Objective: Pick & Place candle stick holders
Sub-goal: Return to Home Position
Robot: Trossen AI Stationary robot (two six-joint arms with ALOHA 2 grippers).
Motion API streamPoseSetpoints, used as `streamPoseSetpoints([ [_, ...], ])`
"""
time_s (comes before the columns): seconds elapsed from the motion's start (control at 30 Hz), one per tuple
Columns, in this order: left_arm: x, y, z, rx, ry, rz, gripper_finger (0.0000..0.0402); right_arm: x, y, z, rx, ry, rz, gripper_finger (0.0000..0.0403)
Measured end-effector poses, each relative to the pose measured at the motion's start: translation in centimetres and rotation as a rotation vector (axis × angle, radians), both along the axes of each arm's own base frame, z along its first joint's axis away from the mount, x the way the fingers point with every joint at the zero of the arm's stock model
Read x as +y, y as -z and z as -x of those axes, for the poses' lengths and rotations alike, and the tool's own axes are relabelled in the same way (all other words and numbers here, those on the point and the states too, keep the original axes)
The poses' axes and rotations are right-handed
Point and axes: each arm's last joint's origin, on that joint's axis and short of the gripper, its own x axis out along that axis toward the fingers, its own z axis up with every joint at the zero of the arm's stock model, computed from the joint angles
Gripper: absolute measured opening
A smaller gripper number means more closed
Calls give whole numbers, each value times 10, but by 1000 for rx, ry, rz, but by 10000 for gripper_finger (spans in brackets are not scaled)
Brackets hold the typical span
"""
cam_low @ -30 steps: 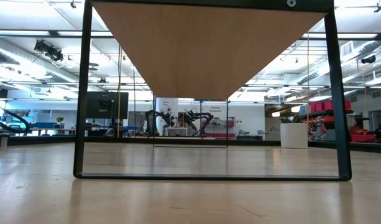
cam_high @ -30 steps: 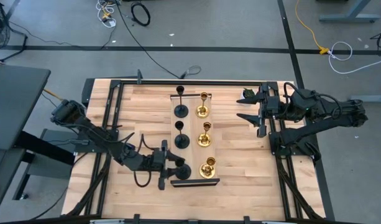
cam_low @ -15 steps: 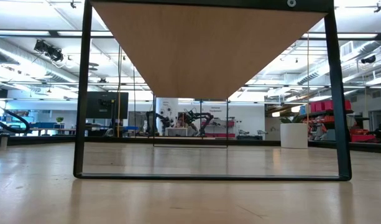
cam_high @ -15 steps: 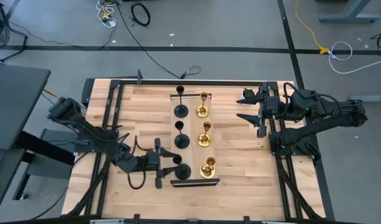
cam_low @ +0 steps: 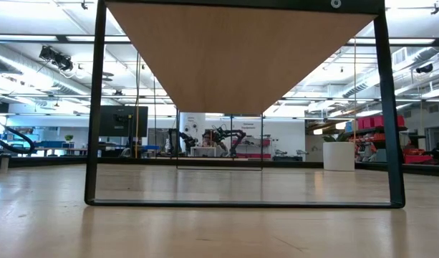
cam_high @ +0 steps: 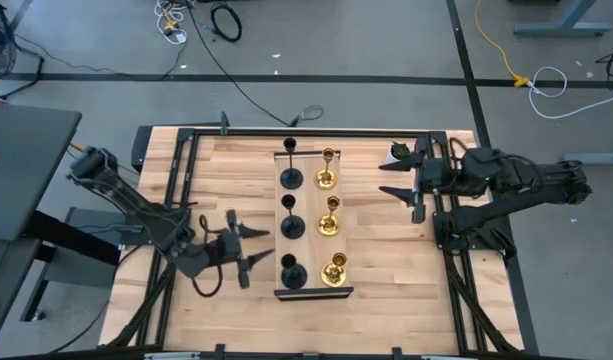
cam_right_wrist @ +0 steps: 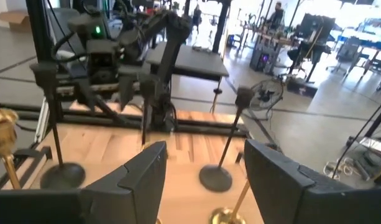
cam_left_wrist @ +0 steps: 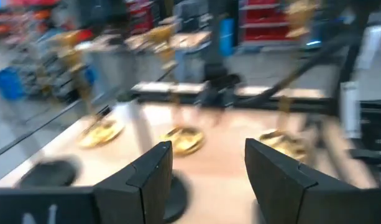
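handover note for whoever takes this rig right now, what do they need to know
Left end effector: open, empty, left of the pale wooden shelf.
Right end effector: open, empty, right of the shelf.
Three matte black candle stick holders and three shiny gold candle stick holders stand upright on the shelf in two rows.
Done: all six placed.
Left: likely only parking the arms.

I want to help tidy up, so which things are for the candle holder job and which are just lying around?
For the job: three black candle holders; three gold candle holders; the shelf under them; left gripper, open, beside the shelf; right gripper, open, by the table's right edge.

Just lying about: yellow cable, white cable and black cable on the floor; grey desk beside the table.
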Motion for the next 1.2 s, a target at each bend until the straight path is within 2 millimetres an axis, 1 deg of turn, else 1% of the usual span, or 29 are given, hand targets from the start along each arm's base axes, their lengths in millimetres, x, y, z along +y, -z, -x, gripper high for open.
streamPoseSetpoints([
  [0.1,7,4,7,32,-105,17,202,1,15,-4,24,1,1,215],
  [0.2,14,4,17,60,-152,16,202,-1,30,-2,34,24,-4,215],
  [0.4,31,-4,39,92,-188,3,202,-10,52,12,-36,71,-29,215],
  [0.5,40,-5,44,83,-232,-12,202,-14,64,21,-87,90,-37,215],
  [0.6,52,5,48,101,-257,-23,202,-17,81,25,-120,95,-62,215],
  [0.7,64,23,55,109,-280,3,202,-19,99,28,-130,63,-69,215],
  [0.77,72,34,62,105,-297,26,202,-20,110,30,-136,69,-81,215],
  [0.87,81,44,75,83,-301,48,199,-25,124,33,-131,123,-91,215],
  [1.0,90,60,89,35,-262,95,189,-29,143,35,-151,124,-101,215],
  [1.07,94,72,95,14,-241,108,182,-31,154,34,-171,112,-113,215],
  [1.2,98,92,102,-61,-182,153,169,-33,178,33,-223,67,-137,215],
])
